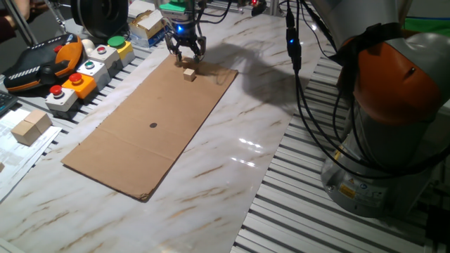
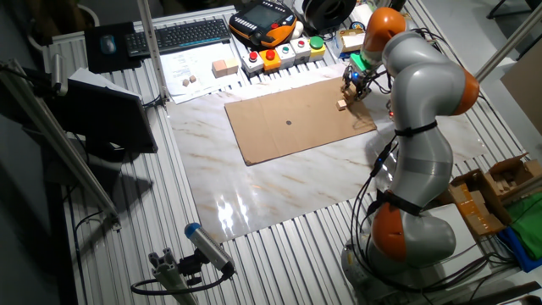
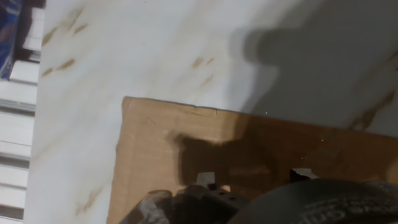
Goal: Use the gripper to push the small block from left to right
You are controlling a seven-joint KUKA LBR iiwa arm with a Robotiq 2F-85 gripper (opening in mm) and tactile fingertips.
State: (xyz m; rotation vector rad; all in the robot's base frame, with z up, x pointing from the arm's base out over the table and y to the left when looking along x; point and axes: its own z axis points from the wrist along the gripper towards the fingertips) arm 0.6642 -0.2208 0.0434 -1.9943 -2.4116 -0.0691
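Note:
The small wooden block (image 1: 188, 72) sits on the far end of the brown cardboard sheet (image 1: 148, 133). It also shows in the other fixed view (image 2: 341, 105). My gripper (image 1: 186, 56), black with a blue light above its fingers, hangs low just behind the block, its fingers spread with nothing between them. In the other fixed view the gripper (image 2: 353, 87) is just right of the block. The hand view shows the cardboard corner (image 3: 161, 137) and two fingertips (image 3: 205, 179) apart at the bottom edge. The block cannot be made out there.
Button boxes (image 1: 77, 77) and an orange teach pendant (image 1: 42, 60) line the table's left side. A larger wooden block (image 1: 29, 128) lies on papers. Cardboard boxes (image 1: 148, 24) stand behind the gripper. Black cables (image 1: 299, 84) hang near the robot base (image 1: 394, 119).

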